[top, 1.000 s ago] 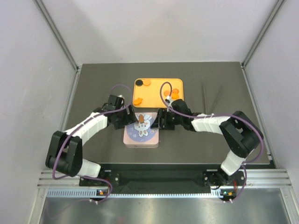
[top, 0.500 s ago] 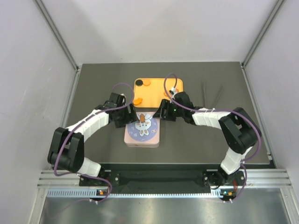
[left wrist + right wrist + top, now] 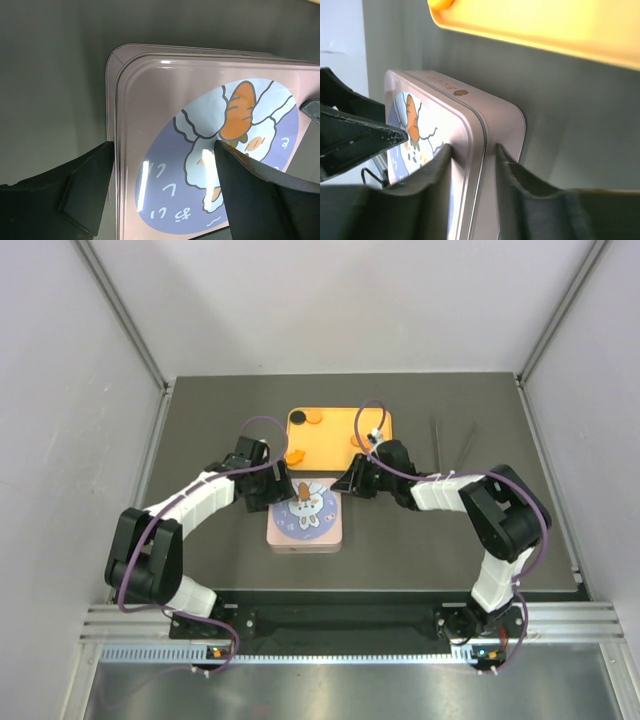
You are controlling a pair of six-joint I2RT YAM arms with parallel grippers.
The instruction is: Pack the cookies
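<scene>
Dark grey table [image 3: 200,430], plain white walls [image 3: 330,300].

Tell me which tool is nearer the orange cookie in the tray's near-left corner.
Left. The left tool is at the tin's far-left corner, right beside that cookie; the right tool grips the tin's far-right edge, farther off.

tin lid [image 3: 200,145]: pink, blue rabbit oval | tray [image 3: 335,435]: orange | cookies [image 3: 313,418]: orange, black
</scene>
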